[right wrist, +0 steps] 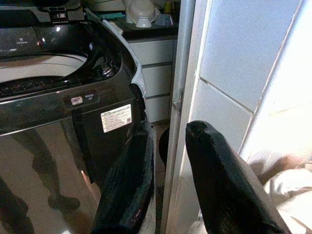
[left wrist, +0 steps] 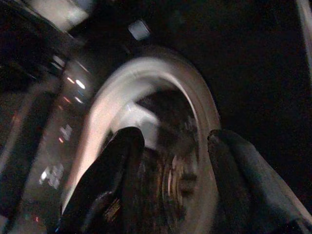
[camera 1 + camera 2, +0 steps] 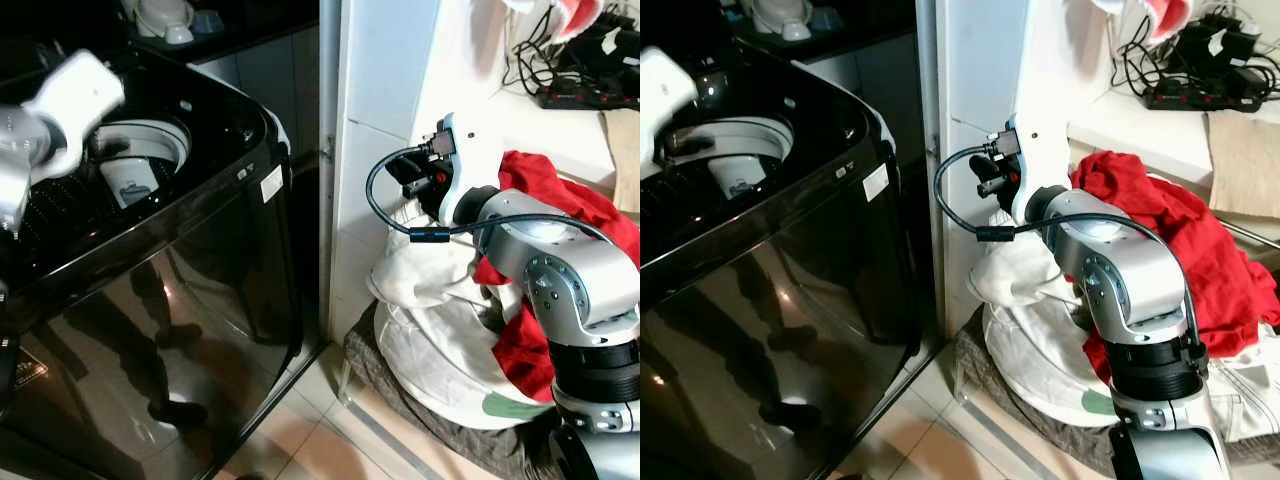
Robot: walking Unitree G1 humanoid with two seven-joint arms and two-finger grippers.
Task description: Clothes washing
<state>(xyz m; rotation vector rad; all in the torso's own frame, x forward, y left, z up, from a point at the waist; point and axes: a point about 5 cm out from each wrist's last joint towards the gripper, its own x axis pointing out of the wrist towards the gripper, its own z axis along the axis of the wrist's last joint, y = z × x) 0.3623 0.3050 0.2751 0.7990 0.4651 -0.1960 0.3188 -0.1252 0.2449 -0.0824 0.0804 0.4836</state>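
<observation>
— Where the laundry sits against the white tiled wall [image 3: 385, 90], what is its condition?
— A red garment [image 3: 1180, 230] lies crumpled over white clothes [image 3: 440, 340], all heaped on a dark grey cloth [image 3: 400, 400] on the tiled floor [image 3: 300, 440], beside the black top-loading washing machine [image 3: 150, 300]. The washer's lid is open, showing the white drum rim [image 3: 150, 140].
— State of the fingers?
— The left gripper [image 2: 170, 161] hangs over the drum opening, fingers spread apart, nothing between them. The right gripper [image 1: 168, 161], raised near the wall above the pile, has its fingers parted by a narrow gap and holds nothing.
— Surroundings?
— A power strip with cables [image 3: 585, 90] rests on a white ledge [image 3: 540, 125] behind the pile.
</observation>
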